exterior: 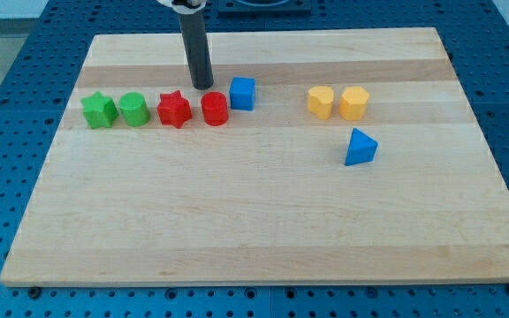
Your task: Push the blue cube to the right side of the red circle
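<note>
The blue cube [243,93] sits on the wooden board, just right of and slightly above the red circle [215,109], nearly touching it. My tip [203,86] is at the end of the dark rod, just above the red circle and left of the blue cube, a small gap from each.
A red star [174,109], a green circle [134,109] and a green star [100,110] line up to the left of the red circle. Two yellow blocks [322,102] [354,103] stand at the right, with a blue triangle [360,147] below them. The board's top edge [272,35] is close behind the rod.
</note>
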Available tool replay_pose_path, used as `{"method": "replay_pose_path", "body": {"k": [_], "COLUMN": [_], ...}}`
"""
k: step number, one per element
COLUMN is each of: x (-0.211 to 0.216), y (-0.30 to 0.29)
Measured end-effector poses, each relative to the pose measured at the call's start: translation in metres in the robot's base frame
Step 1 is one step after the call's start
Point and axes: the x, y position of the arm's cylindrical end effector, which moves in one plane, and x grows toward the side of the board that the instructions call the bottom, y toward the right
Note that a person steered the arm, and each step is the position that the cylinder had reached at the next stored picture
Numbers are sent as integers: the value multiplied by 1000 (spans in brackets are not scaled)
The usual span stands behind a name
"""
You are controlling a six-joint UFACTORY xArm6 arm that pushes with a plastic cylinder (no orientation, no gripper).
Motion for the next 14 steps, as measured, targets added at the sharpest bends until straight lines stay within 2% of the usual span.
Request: {"method": "replay_pose_path", "body": {"k": [2,7,12,14], "x": [0,1,1,19], "y": [9,80,99,99]}}
